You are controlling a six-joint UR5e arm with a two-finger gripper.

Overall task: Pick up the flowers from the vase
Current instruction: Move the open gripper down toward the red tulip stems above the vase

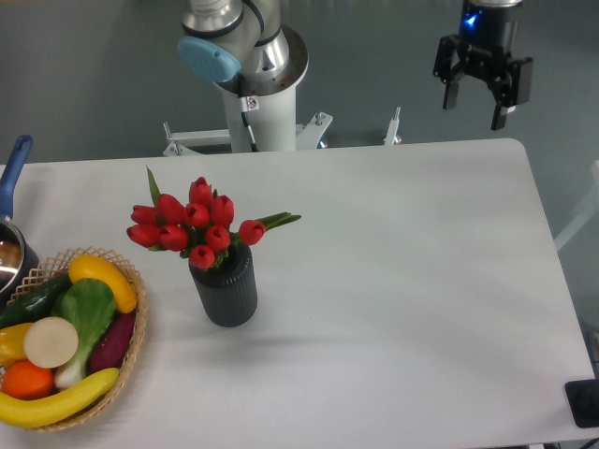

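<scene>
While the flowers (192,224) fill the vase (225,285) beside a basket (136,327), the gripper (475,110) hangs apart, seemingly open-jawed.

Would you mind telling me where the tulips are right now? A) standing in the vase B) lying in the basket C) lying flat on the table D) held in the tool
A: the tulips stand in the vase, right of the basket, while the tool hangs open and empty far off at the upper right.
</scene>
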